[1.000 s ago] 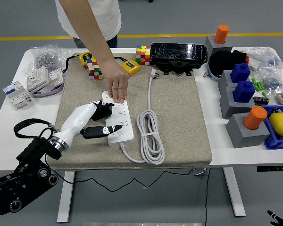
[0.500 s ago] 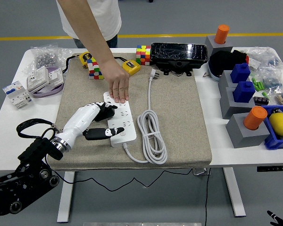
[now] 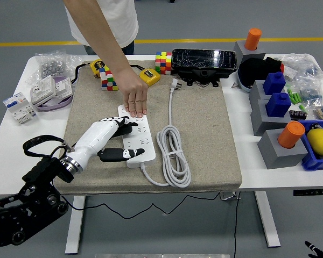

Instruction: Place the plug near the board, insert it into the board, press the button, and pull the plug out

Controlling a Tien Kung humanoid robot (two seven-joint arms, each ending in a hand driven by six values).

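Observation:
A white power strip (image 3: 139, 141) lies on the grey mat, slanting from far left to near right. My left hand (image 3: 121, 138) reaches in from the lower left on a white forearm. Its black fingers (image 3: 124, 124) are curled over a black plug (image 3: 120, 129) at the strip's left edge, and the thumb (image 3: 118, 155) lies flat along the strip's near end. The plug is mostly hidden by the fingers. A person's hand (image 3: 135, 100) presses flat on the strip's far end. Only a black tip of my right arm (image 3: 314, 248) shows at the bottom right corner.
The strip's white cable (image 3: 173, 157) lies coiled on the mat (image 3: 204, 134) to its right, with its plug (image 3: 175, 84) at the far side. Rubik's cubes (image 3: 108, 79), a yellow tape measure (image 3: 149, 76) and a black box (image 3: 204, 62) stand at the back. Grey and blue blocks (image 3: 273, 110) stand right.
My left hand has shifted slightly right and towards me over the strip. The strip's near end and the cable coil have slid a little to the right. The person's hand stays on the far end.

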